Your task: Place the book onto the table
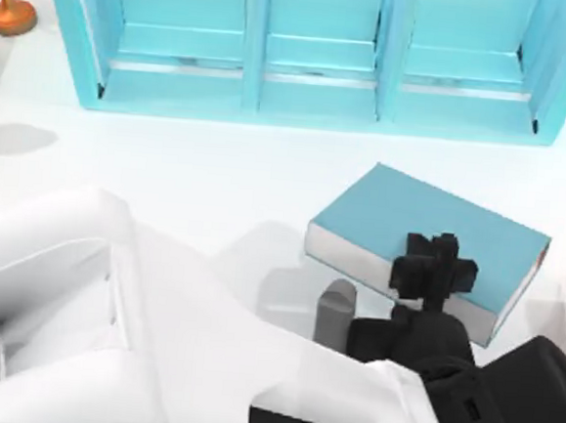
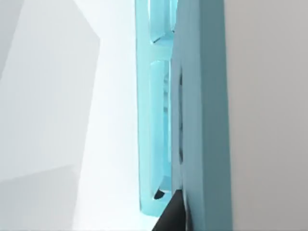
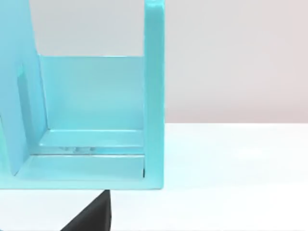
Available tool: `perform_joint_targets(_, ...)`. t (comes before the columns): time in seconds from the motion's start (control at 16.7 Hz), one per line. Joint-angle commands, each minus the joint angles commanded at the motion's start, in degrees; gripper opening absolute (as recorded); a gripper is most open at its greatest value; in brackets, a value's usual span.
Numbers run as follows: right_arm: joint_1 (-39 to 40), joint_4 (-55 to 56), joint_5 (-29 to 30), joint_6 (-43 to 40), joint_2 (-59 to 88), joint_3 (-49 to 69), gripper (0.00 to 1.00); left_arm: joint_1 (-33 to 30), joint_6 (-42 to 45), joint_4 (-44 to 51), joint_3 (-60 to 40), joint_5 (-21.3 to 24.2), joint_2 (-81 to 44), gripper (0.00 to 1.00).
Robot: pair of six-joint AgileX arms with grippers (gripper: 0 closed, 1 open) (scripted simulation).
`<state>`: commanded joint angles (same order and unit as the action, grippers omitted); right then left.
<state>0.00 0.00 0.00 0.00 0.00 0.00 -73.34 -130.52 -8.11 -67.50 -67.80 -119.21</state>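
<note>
Top view: thick light-blue book (image 1: 414, 227) held above white table (image 1: 218, 167), left gripper (image 1: 433, 272) fingers clamped on it.

Setting: a rendered tabletop workspace, not a furnished room
Surface: plain white table (image 1: 218, 167), bare of texture, under the left gripper (image 1: 433, 267)
Furniture: light-blue shelf unit (image 1: 315, 57) with open compartments, beyond the gripper
Backdrop: flat grey wall (image 3: 231, 57) behind the shelf
Decoration: orange ornament (image 1: 10, 9), far to the gripper's left
Machinery: white AgileX arm (image 1: 79, 313) leaning in over the table
</note>
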Motion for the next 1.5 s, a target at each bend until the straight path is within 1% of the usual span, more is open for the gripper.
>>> perform_joint_targets(0.18, 0.00, 0.00, 0.00, 0.00, 0.00, 0.00, 1.00, 0.03, 0.09, -3.59, 1.09, 0.07, -2.31, 0.00)
perform_joint_targets(0.42, 0.00, 0.00, 0.00, 0.00, 0.00, 0.00, 1.00, 0.04, 0.10, -3.90, 1.22, 0.08, -2.57, 0.00)
perform_joint_targets(1.2, 0.00, 0.00, 0.00, 0.00, 0.00, 0.00, 1.00, 0.04, 0.10, -3.90, 1.22, 0.08, -2.57, 0.98)
perform_joint_targets(1.26, 0.00, 0.00, 0.00, 0.00, 0.00, 0.00, 1.00, 0.04, 0.10, -3.90, 1.22, 0.08, -2.57, 1.00)
perform_joint_targets(1.5, 0.00, 0.00, 0.00, 0.00, 0.00, 0.00, 1.00, 0.04, 0.10, -3.90, 1.22, 0.08, -2.57, 1.00)
